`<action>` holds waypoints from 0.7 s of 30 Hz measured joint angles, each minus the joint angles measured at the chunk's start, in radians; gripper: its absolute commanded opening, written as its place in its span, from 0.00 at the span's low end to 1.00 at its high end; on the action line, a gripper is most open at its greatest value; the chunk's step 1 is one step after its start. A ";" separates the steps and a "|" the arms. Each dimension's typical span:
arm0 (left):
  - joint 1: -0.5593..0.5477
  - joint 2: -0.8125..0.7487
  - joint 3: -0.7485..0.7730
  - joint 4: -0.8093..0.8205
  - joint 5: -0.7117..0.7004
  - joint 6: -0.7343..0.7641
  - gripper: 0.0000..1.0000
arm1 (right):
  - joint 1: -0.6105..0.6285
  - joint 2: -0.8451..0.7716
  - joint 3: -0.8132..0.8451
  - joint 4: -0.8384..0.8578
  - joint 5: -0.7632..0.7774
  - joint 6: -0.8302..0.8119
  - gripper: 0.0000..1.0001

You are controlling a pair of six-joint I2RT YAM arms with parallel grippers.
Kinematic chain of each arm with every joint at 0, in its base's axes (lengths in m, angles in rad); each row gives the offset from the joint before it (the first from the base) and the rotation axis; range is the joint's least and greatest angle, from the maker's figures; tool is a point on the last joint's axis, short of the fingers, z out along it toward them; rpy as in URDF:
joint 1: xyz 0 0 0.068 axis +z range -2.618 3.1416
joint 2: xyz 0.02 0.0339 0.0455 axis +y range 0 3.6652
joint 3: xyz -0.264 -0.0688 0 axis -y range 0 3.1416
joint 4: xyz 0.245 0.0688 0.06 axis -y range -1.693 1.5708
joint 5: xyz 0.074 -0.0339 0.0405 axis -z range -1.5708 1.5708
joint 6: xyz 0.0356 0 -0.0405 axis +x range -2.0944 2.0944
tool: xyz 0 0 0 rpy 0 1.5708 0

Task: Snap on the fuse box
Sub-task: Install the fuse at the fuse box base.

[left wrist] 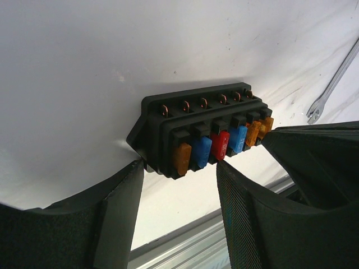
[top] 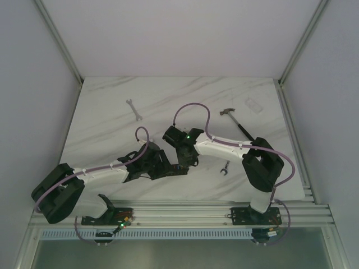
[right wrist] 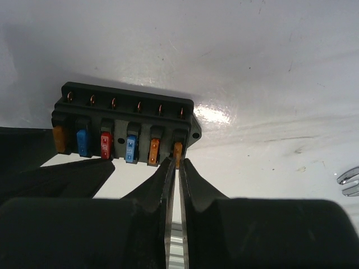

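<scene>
Black fuse box (left wrist: 207, 126) flat on white worktop (left wrist: 84, 67), toward 6 o'clock from centre, left pincer (left wrist: 179, 168) open, box at its 12 o'clock, right pincer (right wrist: 174, 162) narrowed to a slit at end orange fuse (right wrist: 177, 149), grip unclear

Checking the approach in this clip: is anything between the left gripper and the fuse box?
Nothing visible. The fuse box lies right before the open left gripper; the right gripper is at its end orange fuse.

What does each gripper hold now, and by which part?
Left gripper is open before the fuse box, holding nothing. Right gripper has nearly shut tips at the end orange fuse; grip cannot be told.
</scene>
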 measured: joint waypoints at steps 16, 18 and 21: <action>-0.002 0.000 -0.006 0.010 0.000 -0.002 0.64 | 0.000 0.013 -0.007 0.003 -0.013 0.014 0.00; -0.002 0.000 -0.006 0.011 0.000 -0.003 0.64 | 0.000 0.019 -0.006 0.002 -0.014 0.014 0.00; -0.002 0.000 -0.006 0.011 0.000 -0.003 0.64 | 0.000 0.028 -0.002 -0.002 -0.014 0.010 0.00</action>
